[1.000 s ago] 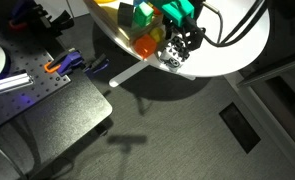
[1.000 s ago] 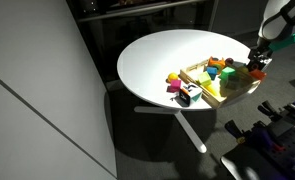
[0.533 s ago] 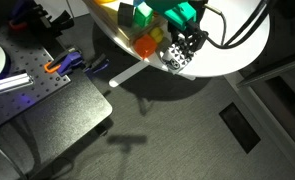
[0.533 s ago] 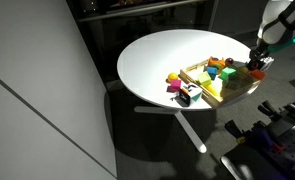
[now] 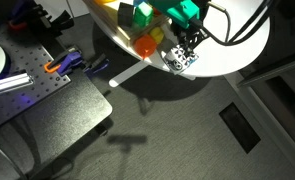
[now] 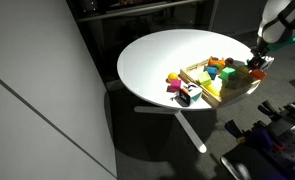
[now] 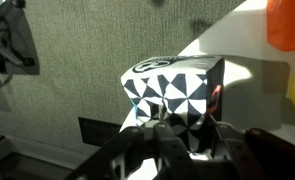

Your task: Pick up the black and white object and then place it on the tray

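Note:
The black and white object (image 7: 172, 90), a cube patterned with triangles, rests at the very edge of the round white table (image 6: 157, 55). In the wrist view my gripper (image 7: 185, 135) comes in from below, with its two fingers pressed against the cube's left and right sides, shut on it. In an exterior view the gripper (image 5: 185, 47) stands straight over the cube (image 5: 177, 61). The light-wood tray (image 6: 199, 68) lies beside it, with several coloured blocks in it. In the other exterior view the gripper (image 6: 256, 66) hangs at the tray's right end and the cube is too small to make out.
An orange block (image 5: 145, 45) and a green block (image 5: 142, 12) sit close beside the gripper. A dark red ball (image 6: 173, 88) lies on the table next to the tray. Below the table edge are carpet, the table's white leg (image 5: 127, 72) and a dark metal bench (image 5: 47, 105).
The jaws were already at the cube's sides. The arm and the cube have shifted a little, and the cube has tilted and turned.

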Controlling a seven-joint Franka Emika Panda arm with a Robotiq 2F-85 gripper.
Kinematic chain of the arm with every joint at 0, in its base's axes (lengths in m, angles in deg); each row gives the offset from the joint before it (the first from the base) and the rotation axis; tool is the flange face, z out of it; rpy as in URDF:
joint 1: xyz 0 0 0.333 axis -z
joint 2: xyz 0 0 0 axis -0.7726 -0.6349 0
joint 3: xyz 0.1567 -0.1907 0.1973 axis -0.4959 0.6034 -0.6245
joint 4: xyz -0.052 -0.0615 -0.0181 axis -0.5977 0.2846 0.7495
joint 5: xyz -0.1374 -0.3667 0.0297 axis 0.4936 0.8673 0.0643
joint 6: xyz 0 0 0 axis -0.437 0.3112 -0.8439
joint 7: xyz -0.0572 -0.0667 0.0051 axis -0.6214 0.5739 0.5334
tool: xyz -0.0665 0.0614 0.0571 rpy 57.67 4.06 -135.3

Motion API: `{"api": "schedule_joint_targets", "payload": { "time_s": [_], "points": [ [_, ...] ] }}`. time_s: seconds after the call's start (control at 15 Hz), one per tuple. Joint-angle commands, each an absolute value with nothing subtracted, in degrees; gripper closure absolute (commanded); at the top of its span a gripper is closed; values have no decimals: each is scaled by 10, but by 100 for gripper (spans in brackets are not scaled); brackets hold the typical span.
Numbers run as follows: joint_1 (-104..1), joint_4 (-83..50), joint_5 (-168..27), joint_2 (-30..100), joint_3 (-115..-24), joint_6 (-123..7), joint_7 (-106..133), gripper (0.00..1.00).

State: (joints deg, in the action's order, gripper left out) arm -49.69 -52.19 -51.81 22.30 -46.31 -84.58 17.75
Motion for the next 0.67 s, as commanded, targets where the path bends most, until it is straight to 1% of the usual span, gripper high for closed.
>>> {"api": "schedule_joint_targets", "payload": {
  "time_s": [0.0,0.07,0.13,0.27,0.4,0.47,0.6],
  "points": [
    [-511,-512,-505,239,-447,-812,188,92],
    [-513,-512,-502,247,-446,-803,186,91],
    [-515,-511,-499,254,-445,-794,187,94],
    [-520,-510,-491,271,-447,-772,188,97],
    [-517,-512,-489,292,-460,-757,187,94],
    [-515,-513,-491,303,-468,-749,185,96],
    [-509,-517,-498,325,-487,-736,180,95]
  ]
}}
